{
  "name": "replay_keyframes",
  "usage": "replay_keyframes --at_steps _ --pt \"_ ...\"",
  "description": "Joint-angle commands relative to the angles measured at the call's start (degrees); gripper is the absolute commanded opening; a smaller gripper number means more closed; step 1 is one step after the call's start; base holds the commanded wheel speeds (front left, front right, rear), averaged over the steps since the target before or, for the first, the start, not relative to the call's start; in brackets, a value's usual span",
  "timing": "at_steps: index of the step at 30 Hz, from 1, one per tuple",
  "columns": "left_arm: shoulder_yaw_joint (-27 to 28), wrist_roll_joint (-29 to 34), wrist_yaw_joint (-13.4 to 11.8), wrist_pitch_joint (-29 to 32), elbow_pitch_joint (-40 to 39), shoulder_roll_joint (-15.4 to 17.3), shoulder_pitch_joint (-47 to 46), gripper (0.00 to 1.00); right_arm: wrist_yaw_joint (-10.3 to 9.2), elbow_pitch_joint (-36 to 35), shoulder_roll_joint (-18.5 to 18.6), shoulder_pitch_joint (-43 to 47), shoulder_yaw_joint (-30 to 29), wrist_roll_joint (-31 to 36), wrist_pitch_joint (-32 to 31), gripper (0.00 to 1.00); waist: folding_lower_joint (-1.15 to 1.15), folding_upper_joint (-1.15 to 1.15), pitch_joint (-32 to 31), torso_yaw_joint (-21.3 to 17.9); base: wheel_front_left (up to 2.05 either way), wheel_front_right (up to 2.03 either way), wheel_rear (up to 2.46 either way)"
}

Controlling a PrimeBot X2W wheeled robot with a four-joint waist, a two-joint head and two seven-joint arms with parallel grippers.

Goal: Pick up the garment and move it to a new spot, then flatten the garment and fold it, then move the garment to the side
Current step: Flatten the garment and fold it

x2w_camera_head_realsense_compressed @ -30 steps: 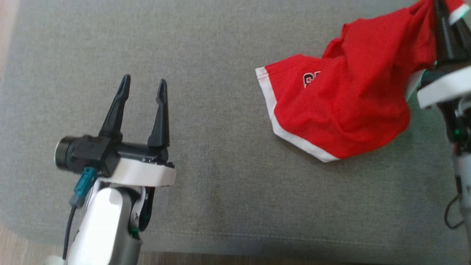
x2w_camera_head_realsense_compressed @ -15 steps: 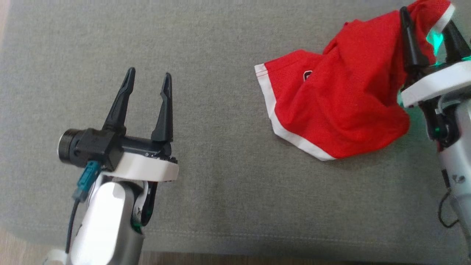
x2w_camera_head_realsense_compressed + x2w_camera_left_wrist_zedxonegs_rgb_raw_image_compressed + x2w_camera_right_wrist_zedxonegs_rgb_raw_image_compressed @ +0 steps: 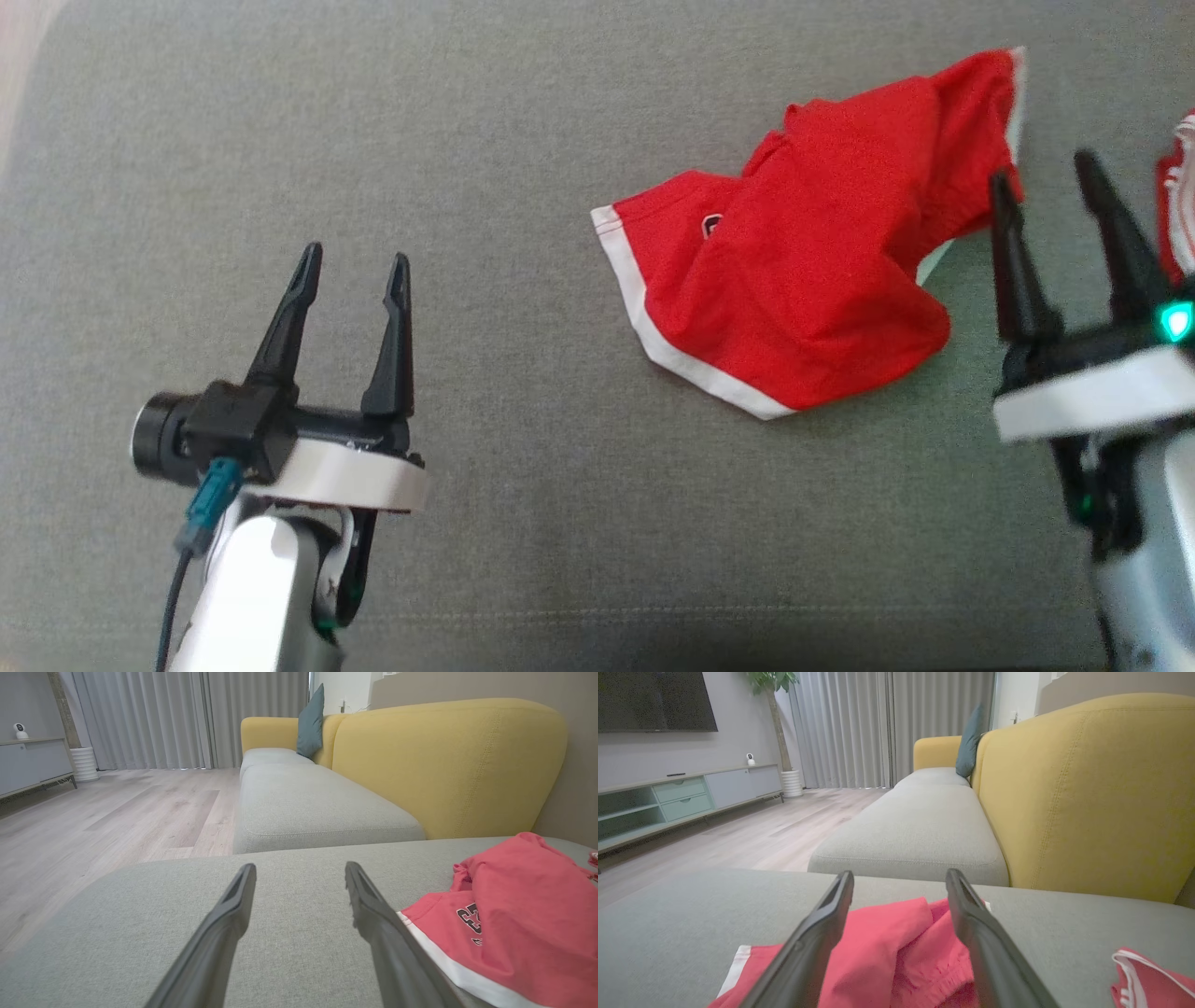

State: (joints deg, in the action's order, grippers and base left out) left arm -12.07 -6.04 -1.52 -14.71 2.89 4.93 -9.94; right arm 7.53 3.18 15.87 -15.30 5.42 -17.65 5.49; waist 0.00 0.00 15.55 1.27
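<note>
Grey sofa cushion [image 3: 467, 140] carries the crumpled garment [image 3: 803, 289]. My right hand [image 3: 1041, 168] spread empty just beside it; left hand [image 3: 356, 254] spread empty, well apart. Flattening due, I judge: pinch its hems.

A red garment [image 3: 794, 289] with white edging lies crumpled on a grey sofa seat [image 3: 467, 140]. Its flatter part, toward the robot's left, shows a white-banded hem and a small dark printed emblem [image 3: 711, 225]. The rest is bunched into raised folds, with one white-edged end stretched toward the seat's far side.
</note>
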Motion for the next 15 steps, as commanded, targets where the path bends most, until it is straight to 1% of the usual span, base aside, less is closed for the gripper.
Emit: replay_keyframes --at_steps 1,6,10,15 --pt "2.26 0.68 -0.19 -0.29 -1.98 1.00 -0.48 1.00 -0.04 -3.32 -0.18 1.33 0.11 0.98 -0.31 1.00 0.00 0.00 -0.80 -0.61 0.00 0.00 0.00" --pt "2.54 0.68 -0.31 -0.29 -2.08 1.24 1.09 1.00 -0.04 -9.43 -4.64 9.23 -2.22 3.48 -2.25 1.00 0.00 0.00 -2.41 -1.20 0.00 0.00 0.00" --pt "2.85 0.63 -0.51 -0.29 -2.33 1.47 2.21 1.00 -0.04 -13.01 -7.93 13.94 -2.14 4.82 -3.59 1.00 0.00 0.00 -3.09 -1.80 0.00 0.00 0.00" --pt "3.09 0.53 -0.55 -0.29 -2.29 1.86 2.65 1.00 -0.04 -15.00 -9.73 16.06 -1.06 5.47 -4.19 1.00 0.00 0.00 -3.29 -2.43 0.00 0.00 0.00"
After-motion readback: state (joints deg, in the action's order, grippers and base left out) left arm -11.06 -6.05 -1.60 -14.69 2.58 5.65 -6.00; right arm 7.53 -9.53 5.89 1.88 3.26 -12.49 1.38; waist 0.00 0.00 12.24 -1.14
